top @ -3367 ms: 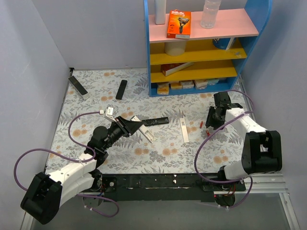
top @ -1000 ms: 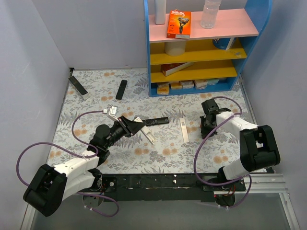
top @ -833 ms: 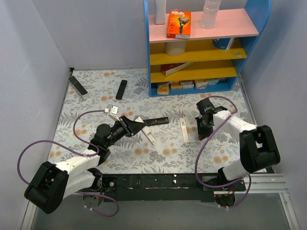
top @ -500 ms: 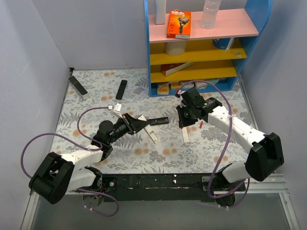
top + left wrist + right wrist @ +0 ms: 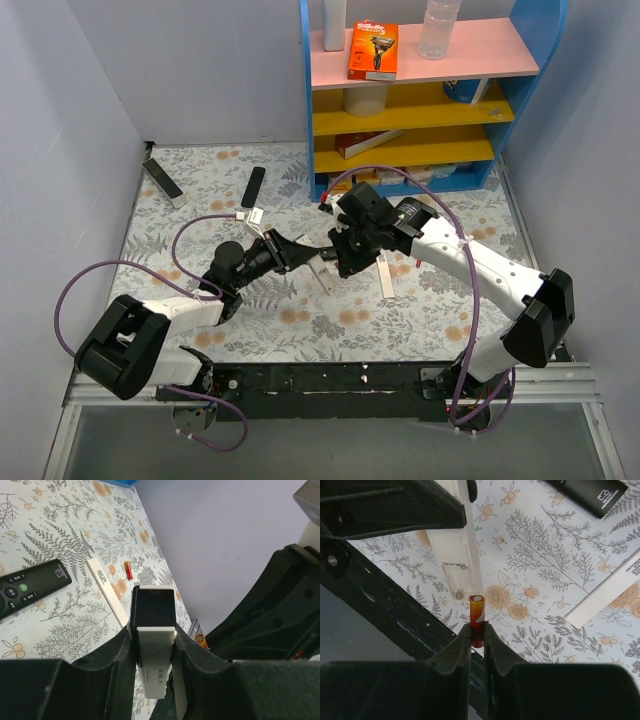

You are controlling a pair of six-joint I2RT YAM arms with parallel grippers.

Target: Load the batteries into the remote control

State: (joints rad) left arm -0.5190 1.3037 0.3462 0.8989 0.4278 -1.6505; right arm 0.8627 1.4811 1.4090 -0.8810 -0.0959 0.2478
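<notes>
My left gripper (image 5: 293,256) (image 5: 152,642) is shut on the white remote control (image 5: 318,274) (image 5: 151,652) and holds it above the table. Its open battery bay shows in the right wrist view (image 5: 456,550). My right gripper (image 5: 342,264) (image 5: 478,630) is shut on one red battery (image 5: 477,612), whose tip sits just below the bay's end. The held battery shows as an orange tip in the left wrist view (image 5: 200,640). The other red battery (image 5: 418,259) (image 5: 128,570) lies on the table. The white back cover (image 5: 385,275) (image 5: 107,590) (image 5: 612,591) lies flat beside it.
A black remote (image 5: 322,250) (image 5: 29,590) (image 5: 590,492) lies just behind the grippers. Two more black remotes (image 5: 254,186) (image 5: 163,182) lie at the back left. A blue shelf unit (image 5: 420,100) with boxes and bottles stands at the back right.
My right arm has swung left from the table's right side to the held remote, carrying the red battery. My left arm has stretched a little further right with the remote.
</notes>
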